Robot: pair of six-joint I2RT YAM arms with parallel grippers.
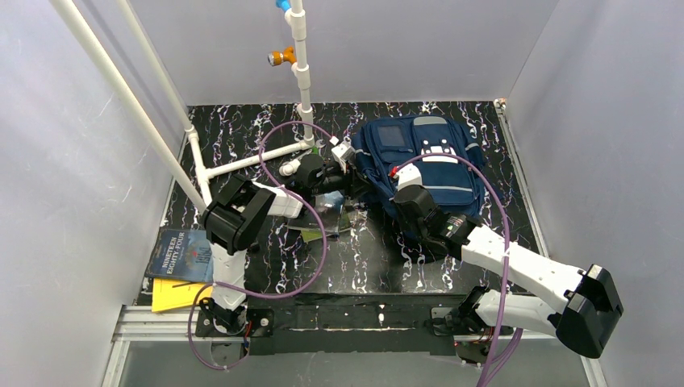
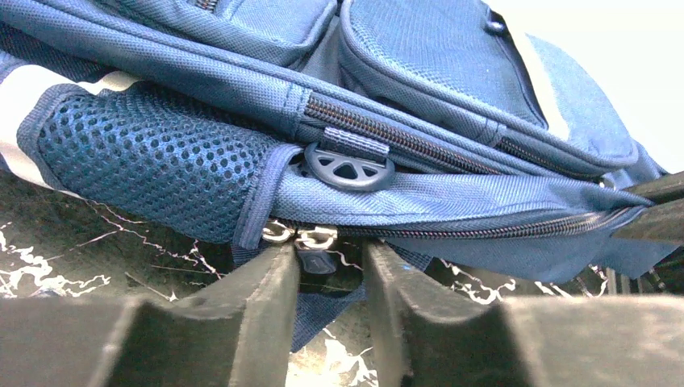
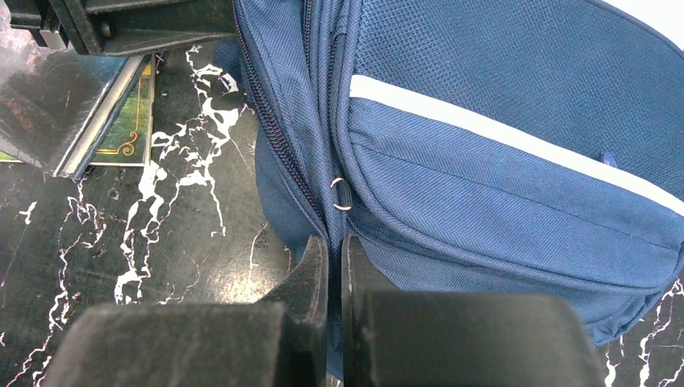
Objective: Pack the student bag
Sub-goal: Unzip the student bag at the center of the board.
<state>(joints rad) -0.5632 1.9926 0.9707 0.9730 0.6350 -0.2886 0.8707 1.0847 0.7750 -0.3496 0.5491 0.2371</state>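
Student bag [image 1: 427,173] lies flat on the worktop [image 1: 363,266], right of centre, front pockets up. You're at the opening step: its main zip looks closed. Your right claw [image 3: 335,250] is pinched together on the bag's fabric at the zip seam, anchoring it. Your left claw [image 2: 329,258] stands apart, the paired zip pulls [image 2: 300,236] between its fingers but not gripped. Next, I judge, clamp one pull squarely, then draw it along the track while the right holds firm.
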